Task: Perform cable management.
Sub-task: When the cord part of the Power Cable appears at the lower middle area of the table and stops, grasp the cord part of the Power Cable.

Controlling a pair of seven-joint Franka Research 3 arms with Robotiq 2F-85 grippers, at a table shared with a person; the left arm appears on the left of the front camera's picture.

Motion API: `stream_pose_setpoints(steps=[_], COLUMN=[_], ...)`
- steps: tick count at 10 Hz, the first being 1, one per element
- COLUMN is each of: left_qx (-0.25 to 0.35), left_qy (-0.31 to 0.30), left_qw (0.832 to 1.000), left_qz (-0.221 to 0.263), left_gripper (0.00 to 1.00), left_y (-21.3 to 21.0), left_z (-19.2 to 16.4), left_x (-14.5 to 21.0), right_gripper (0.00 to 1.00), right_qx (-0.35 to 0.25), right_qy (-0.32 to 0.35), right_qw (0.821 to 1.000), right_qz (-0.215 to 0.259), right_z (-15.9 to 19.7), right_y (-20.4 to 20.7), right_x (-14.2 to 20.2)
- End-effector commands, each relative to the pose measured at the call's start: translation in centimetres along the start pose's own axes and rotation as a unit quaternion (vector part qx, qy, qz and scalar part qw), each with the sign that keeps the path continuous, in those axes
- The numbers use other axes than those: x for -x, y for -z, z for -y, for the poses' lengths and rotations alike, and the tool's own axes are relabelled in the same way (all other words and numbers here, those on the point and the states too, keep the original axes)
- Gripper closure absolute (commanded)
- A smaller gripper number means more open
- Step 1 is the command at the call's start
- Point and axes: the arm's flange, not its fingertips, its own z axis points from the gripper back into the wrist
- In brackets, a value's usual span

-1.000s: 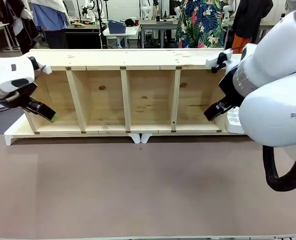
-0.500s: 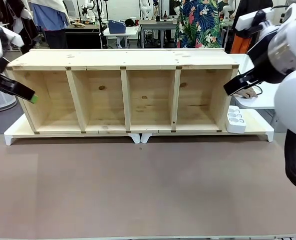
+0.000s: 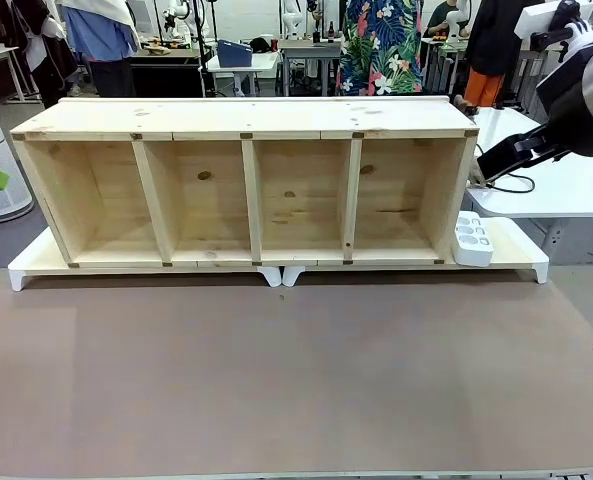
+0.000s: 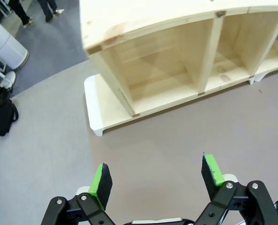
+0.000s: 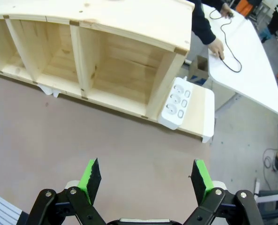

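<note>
Above the brown bench (image 5: 82, 136) before the wooden shelf (image 5: 106, 42), the right end effector (image 5: 146, 180) hangs wide open and empty. The left end effector (image 4: 156, 180), off the shelf's left end, is likewise spread and empty. Beyond the shelf's right end, the cable (image 5: 228, 54) lies on a white bench (image 5: 251, 79) beside a person's hand (image 5: 217, 47).

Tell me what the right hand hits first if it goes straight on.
Most likely the bare table just before the shelf, at its end bay beside the power strip. Depth is unclear, so the right hand might meet the bottom board instead.
</note>
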Motion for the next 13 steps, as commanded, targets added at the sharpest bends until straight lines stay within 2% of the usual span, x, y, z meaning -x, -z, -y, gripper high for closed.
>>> stream_pose_setpoints(steps=[1, 3, 4, 13], left_qx=[0.005, -0.010, 0.003, 0.003], left_qy=[-0.003, 0.003, -0.011, -0.011], left_qw=[1.000, 1.000, 1.000, 1.000], left_qz=[0.010, 0.027, -0.001, -0.001], left_gripper=[0.00, 0.00, 0.00, 0.00], left_y=[5.4, 5.7, 0.0, 0.0], left_z=[3.3, 3.8, -1.1, -1.1], left_x=[20.4, 19.9, 0.3, 0.3], right_gripper=[0.00, 0.00, 0.00, 0.00], right_qx=[-0.012, -0.015, -0.002, -0.002], right_qy=[0.006, 0.002, 0.000, 0.000], right_qw=[1.000, 1.000, 1.000, 1.000], right_qz=[0.001, -0.014, -0.005, -0.005], right_z=[-0.9, -1.2, -0.1, -0.1], right_y=[4.4, 5.3, 0.3, 0.3], right_x=[14.1, 13.8, 0.1, 0.1])
